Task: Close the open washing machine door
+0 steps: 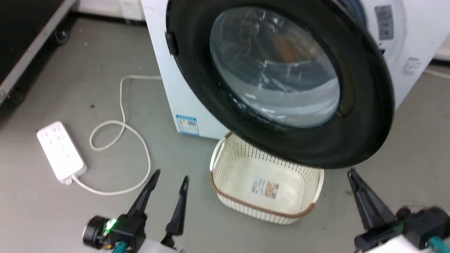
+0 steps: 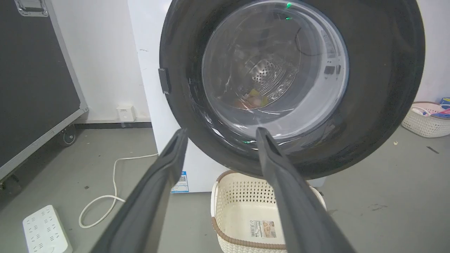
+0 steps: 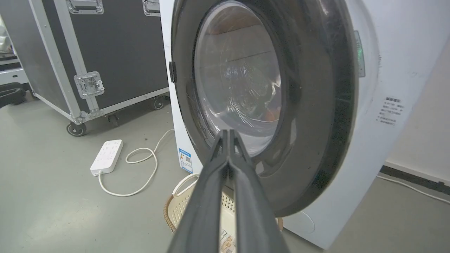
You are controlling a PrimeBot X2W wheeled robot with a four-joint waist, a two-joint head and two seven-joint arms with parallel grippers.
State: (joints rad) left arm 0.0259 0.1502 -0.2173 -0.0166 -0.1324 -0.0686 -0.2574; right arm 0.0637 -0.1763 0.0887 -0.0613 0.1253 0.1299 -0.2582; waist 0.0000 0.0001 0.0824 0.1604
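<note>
Washing machine door (image 1: 277,77) upright, ajar, gap at right

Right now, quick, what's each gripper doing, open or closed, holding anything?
Left gripper: open, holding nothing.
Right gripper: closed, fingers pressed together, holding nothing.

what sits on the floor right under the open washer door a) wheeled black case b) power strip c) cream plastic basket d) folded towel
c, the basket stands beneath the lower rim of the washing machine door; the power strip lies apart, further left.
</note>
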